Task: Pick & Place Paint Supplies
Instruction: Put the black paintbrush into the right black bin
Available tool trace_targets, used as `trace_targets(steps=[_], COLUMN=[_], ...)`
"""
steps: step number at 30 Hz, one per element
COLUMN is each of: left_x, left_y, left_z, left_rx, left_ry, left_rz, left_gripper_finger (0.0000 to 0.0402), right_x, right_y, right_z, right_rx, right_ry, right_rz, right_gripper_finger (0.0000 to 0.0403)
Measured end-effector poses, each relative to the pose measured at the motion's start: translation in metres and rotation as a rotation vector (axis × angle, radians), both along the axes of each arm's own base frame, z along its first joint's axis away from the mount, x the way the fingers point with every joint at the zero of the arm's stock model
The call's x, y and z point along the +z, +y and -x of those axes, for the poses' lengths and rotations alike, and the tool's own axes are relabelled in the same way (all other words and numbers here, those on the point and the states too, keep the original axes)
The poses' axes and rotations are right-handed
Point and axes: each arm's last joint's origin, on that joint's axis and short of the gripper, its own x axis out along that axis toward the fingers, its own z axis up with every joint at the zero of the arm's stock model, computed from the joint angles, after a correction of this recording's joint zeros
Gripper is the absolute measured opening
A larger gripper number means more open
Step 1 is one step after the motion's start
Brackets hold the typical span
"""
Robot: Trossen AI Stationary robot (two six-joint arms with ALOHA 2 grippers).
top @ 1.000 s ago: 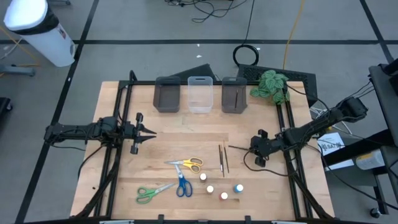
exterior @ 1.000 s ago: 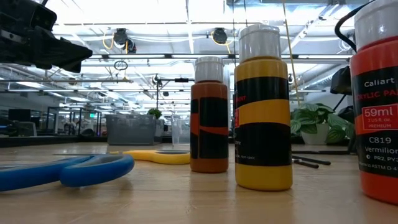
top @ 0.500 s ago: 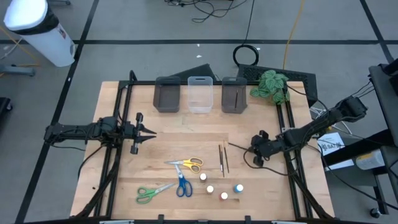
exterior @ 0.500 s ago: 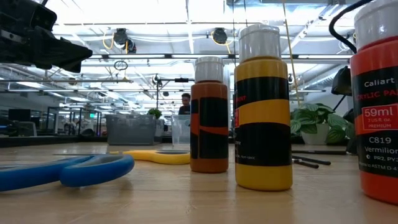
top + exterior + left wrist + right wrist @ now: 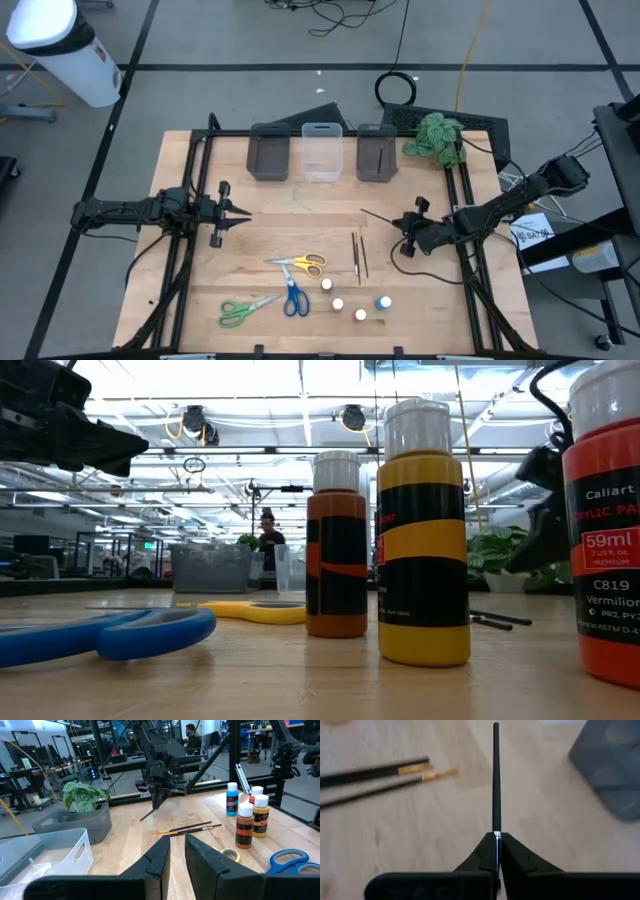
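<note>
My right gripper (image 5: pixel 398 224) is over the right middle of the table, shut on a thin dark brush (image 5: pixel 496 780) that sticks out toward the far left. Three more brushes (image 5: pixel 359 256) lie flat on the wood beside it. Nearer the front lie yellow scissors (image 5: pixel 305 264), blue scissors (image 5: pixel 293 298) and green scissors (image 5: pixel 240 311), with three white-capped pots (image 5: pixel 339 303) and a blue one (image 5: pixel 383 301). My left gripper (image 5: pixel 244 213) waits at the table's left, pointing level, with a narrow gap between its fingers (image 5: pixel 159 857). My right gripper pinches the brush by one end (image 5: pixel 496 831) between its two fingertips. The brush runs straight on ahead of the fingers, in line with them. The fingers slant down from the table's right side. The brush slopes down from the hold (image 5: pixel 148 814), its free end low over the wood.
Two grey bins (image 5: pixel 268 152) (image 5: pixel 376 152) and a clear bin (image 5: pixel 322 150) stand along the far edge, with a leafy plant (image 5: pixel 435 135) at the far right. Black rails (image 5: pixel 190 240) run down both sides of the table. A person shows far off in the room (image 5: pixel 266 535).
My right gripper has risen and tipped from steeply down toward level, drifting a little toward the far edge. The brush, which lay flat on the wood, has come up with it and now points toward the far left.
</note>
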Motion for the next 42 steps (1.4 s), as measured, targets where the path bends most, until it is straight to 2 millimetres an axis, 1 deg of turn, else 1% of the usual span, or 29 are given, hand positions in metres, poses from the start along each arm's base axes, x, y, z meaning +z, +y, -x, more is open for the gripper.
trace_targets(steps=[6,12,14,17,20,22,24,27,29,31,32,34,37,42], left_x=[0.000,0.000,0.000,0.000,0.000,0.000,0.000,0.000,0.000,0.000,0.000,0.000,0.000,0.000], left_y=[0.000,0.000,0.000,0.000,0.000,0.000,0.000,0.000,0.000,0.000,0.000,0.000,0.000,0.000], left_z=[0.000,0.000,0.000,0.000,0.000,0.000,0.000,0.000,0.000,0.000,0.000,0.000,0.000,0.000], left_rx=[0.000,0.000,0.000,0.000,0.000,0.000,0.000,0.000,0.000,0.000,0.000,0.000,0.000,0.003], left_ry=[0.000,0.000,0.000,0.000,0.000,0.000,0.000,0.000,0.000,0.000,0.000,0.001,0.000,0.000], left_rz=[0.000,0.000,0.000,0.000,0.000,0.000,0.000,0.000,0.000,0.000,0.000,0.000,0.000,0.000], left_gripper_finger=[0.0072,0.0072,0.0072,0.0072,0.0072,0.0072,0.0072,0.0072,0.0072,0.0072,0.0072,0.0072,0.0072,0.0072], right_x=[0.019,0.040,0.045,0.046,0.043,0.040,0.037,0.029,0.025,0.019,0.015,0.005,-0.007,-0.007], right_y=[-0.002,-0.018,-0.024,-0.030,-0.032,-0.033,-0.032,-0.029,-0.024,-0.018,-0.016,-0.012,-0.005,0.009], right_z=[-0.015,-0.028,-0.031,-0.033,-0.034,-0.034,-0.034,-0.034,-0.035,-0.037,-0.037,-0.039,-0.042,-0.060], right_rx=[-0.023,-0.132,-0.126,-0.097,-0.041,0.004,0.033,0.067,0.135,0.217,0.234,0.247,0.277,0.391], right_ry=[-0.170,-0.356,-0.386,-0.403,-0.382,-0.369,-0.357,-0.322,-0.295,-0.240,-0.211,-0.154,-0.062,-0.019], right_rz=[0.082,0.180,0.179,0.143,0.093,0.011,-0.098,-0.224,-0.313,-0.374,-0.390,-0.402,-0.385,-0.395], right_gripper_finger=[0.0004,0.0004,0.0003,0.0002,0.0005,0.0026,0.0061,0.0127,0.0169,0.0200,0.0209,0.0217,0.0214,0.0193])
